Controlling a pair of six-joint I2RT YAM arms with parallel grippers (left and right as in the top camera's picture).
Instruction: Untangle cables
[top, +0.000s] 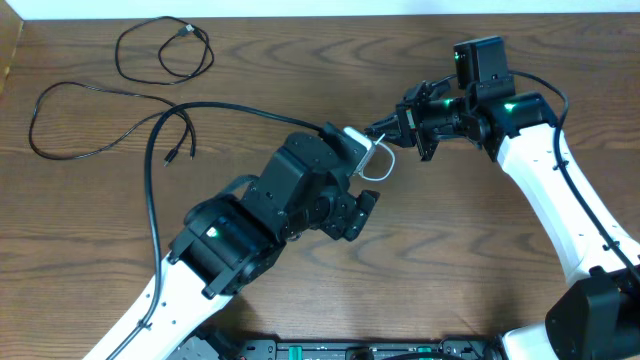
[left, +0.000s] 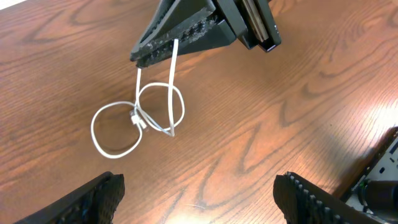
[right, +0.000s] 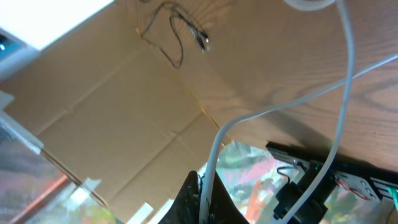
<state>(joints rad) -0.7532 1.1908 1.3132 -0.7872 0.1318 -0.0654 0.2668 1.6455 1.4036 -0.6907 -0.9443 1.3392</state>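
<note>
Currently your right gripper (left: 142, 57) pinches the white cable (left: 138, 118); next, close your spread left gripper (left: 205, 196) on its loop.

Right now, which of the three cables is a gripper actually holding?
The white cable: it is pinched in the right gripper, with its loops hanging below. The two black cables lie loose, with no gripper near them.

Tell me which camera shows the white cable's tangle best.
Left wrist: the white cable hangs looped in the air in full, two strands rising to the right gripper. Overhead shows only a small loop beside the left arm; right wrist shows just strands leaving its fingers.
</note>
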